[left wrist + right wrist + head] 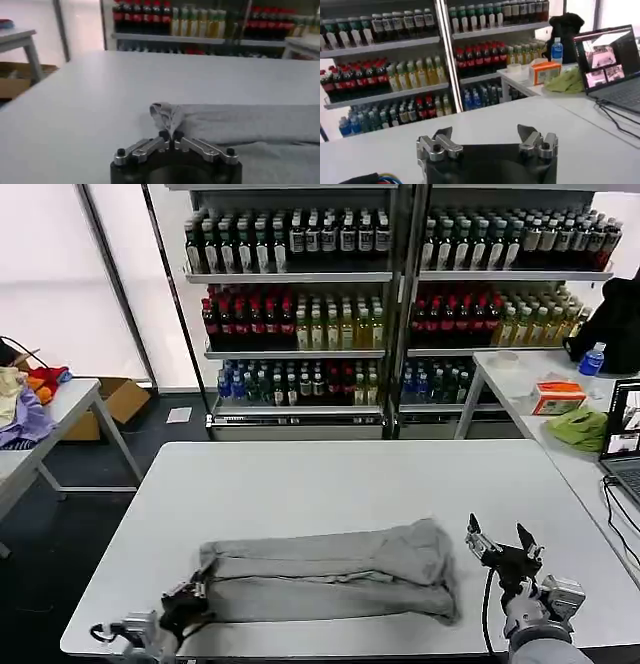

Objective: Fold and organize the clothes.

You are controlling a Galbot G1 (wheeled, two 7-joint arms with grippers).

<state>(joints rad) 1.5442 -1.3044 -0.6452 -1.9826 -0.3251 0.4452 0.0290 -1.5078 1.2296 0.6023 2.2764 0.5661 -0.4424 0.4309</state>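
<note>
A light grey garment [330, 574] lies folded into a long band near the front of the white table [340, 484]. My left gripper [192, 592] is at the band's left end, shut on a pinched corner of the cloth [167, 116], which stands up just above the fingertips. The rest of the grey garment [250, 125] stretches away flat beyond it. My right gripper [500, 542] hovers just off the band's right end, open, nothing between its fingers [442, 137], pointing over bare tabletop.
Shelves of bottled drinks [390, 294] stand behind the table. A side table [560, 384] on the right holds a lime-green cloth [580, 427], an orange box [557, 396] and a laptop [625, 434]. Coloured garments [25, 399] lie on a table at left.
</note>
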